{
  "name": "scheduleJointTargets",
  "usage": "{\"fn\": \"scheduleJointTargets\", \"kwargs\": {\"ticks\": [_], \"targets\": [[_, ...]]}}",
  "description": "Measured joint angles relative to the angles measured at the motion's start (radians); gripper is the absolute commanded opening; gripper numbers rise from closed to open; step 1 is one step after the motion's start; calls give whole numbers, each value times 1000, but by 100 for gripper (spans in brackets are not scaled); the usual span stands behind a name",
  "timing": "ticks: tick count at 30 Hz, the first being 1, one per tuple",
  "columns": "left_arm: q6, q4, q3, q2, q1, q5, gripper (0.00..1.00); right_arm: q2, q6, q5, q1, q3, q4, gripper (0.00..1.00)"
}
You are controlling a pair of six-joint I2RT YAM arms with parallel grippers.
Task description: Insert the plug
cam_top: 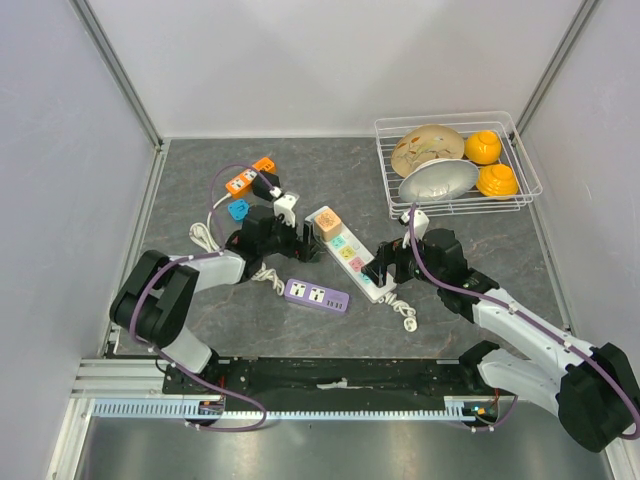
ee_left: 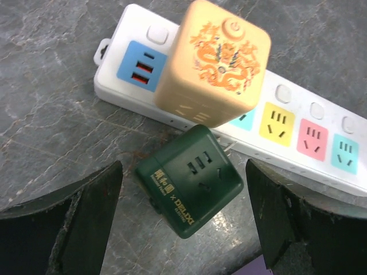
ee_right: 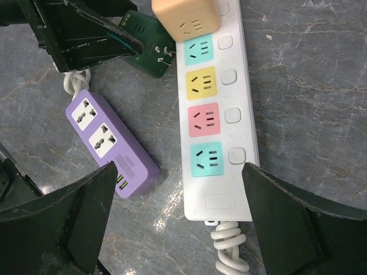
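Green plug cube (ee_left: 192, 183), lower centre: probably rigid, light, slippery; grip across flat sides. Left gripper (ee_left: 183, 215) spread wide, holding nothing.

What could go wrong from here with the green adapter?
1. The green adapter lies tilted on the table, prongs toward the white strip. The open left jaws could grip it askew, so the prongs miss the slots.
2. The orange cube sits right beside the nearest free socket, so the adapter's bulky body may collide there.
3. The right jaws straddle the strip's cord end but stand open, so the strip may slide under a push.
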Motion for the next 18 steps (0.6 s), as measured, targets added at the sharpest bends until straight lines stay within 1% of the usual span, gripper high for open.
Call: {"fn": "scheduleJointTargets", "kwargs": {"ticks": [4, 10, 18], "targets": [[9, -27, 0, -1, -14, -48, 94, -1, 0, 0, 0, 0, 0, 98], [-20, -139, 4, -25, -138, -251, 93, -4, 10, 2, 0, 0, 0, 98], [-133, -257, 27, -56, -162, -411, 91, -27, 26, 2, 0, 0, -1, 98]]}}
